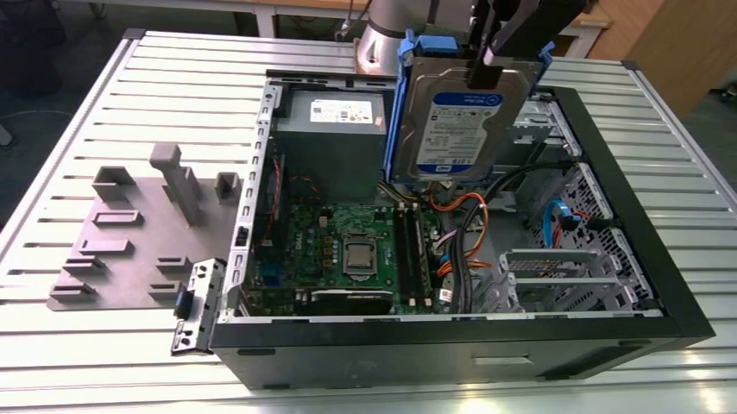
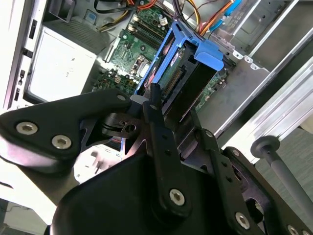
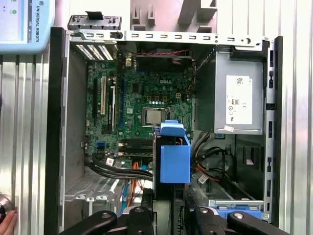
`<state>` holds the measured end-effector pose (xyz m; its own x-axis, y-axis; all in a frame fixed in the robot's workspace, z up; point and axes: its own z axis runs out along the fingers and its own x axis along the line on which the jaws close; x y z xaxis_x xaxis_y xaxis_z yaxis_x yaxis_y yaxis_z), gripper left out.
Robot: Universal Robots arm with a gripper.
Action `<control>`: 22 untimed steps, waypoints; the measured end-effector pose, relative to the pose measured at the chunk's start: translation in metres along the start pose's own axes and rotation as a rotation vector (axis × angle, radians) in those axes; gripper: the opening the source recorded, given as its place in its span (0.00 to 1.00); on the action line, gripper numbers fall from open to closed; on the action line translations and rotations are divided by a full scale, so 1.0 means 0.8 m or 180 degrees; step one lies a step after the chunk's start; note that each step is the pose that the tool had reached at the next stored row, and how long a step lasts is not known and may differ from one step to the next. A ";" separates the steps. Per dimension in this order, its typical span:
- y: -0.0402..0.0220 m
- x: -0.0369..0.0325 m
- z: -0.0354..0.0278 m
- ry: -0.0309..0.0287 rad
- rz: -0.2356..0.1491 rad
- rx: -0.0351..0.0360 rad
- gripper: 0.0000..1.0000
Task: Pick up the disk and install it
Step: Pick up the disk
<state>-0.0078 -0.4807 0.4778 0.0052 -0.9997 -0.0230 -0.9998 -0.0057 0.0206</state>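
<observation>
One disk (image 1: pixel 458 121) hangs on end in the upper centre of the exterior view, over the open computer case (image 1: pixel 640 216) on the desk (image 1: pixel 173 86). Your tool (image 1: pixel 498 67) is clamped on its upper end; the label faces the camera.

Bright, even overhead light; glare bleaches the power box (image 2: pixel 57 68) in the second wrist view; my fingers (image 2: pixel 158 125) read black.
</observation>
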 end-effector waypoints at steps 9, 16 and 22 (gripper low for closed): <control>0.0001 0.0132 0.0004 0.0000 0.0000 0.0000 0.35; 0.0001 0.0232 0.0008 0.0000 0.0000 0.0000 0.35; 0.0001 0.0314 0.0050 -0.0001 0.0000 0.0000 0.35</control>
<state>-0.0078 -0.5058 0.4732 0.0051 -0.9997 -0.0232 -0.9998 -0.0056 0.0205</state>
